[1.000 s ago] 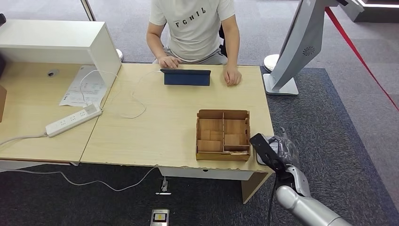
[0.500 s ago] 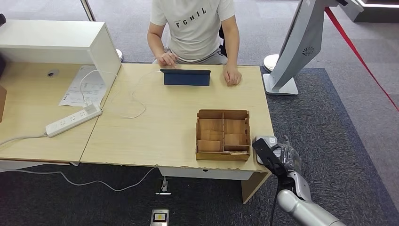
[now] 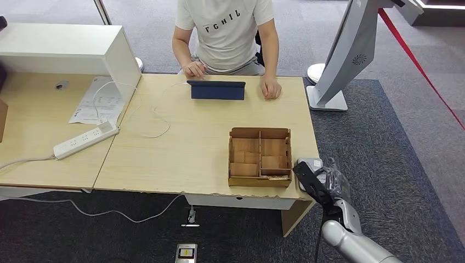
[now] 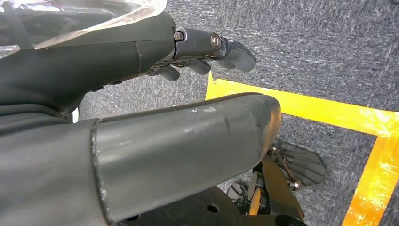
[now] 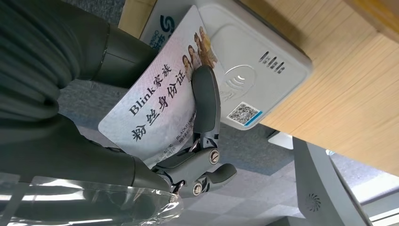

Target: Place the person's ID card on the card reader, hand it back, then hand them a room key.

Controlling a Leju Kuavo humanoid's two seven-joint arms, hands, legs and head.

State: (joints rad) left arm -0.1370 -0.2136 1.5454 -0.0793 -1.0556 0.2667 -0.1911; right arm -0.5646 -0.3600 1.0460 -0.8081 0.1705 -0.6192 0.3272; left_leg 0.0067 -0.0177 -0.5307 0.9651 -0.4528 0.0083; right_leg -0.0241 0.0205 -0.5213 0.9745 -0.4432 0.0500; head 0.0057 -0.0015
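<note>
My right hand (image 3: 322,185) hangs at the table's front right corner and pinches the ID card (image 5: 160,94), a white card with printed characters and a small group photo. A dark finger (image 5: 206,101) lies across the card's face. One end of the card overlaps the white card reader (image 5: 256,66), which sits on the table corner (image 3: 310,163); I cannot tell whether they touch. A wooden compartment box (image 3: 259,157) stands just left of the reader. My left hand (image 4: 141,52) hangs over the carpet, holding nothing, fingers apart from the thumb.
A person in a white T-shirt (image 3: 225,27) sits across the table, one hand at a dark tablet (image 3: 217,89), the other resting beside it. A power strip (image 3: 85,139), cables and papers lie on the left. A white kiosk stand (image 3: 342,55) rises right of the table.
My right hand has shifted slightly toward the card reader with the card. The person's hand has stayed at the tablet's top edge.
</note>
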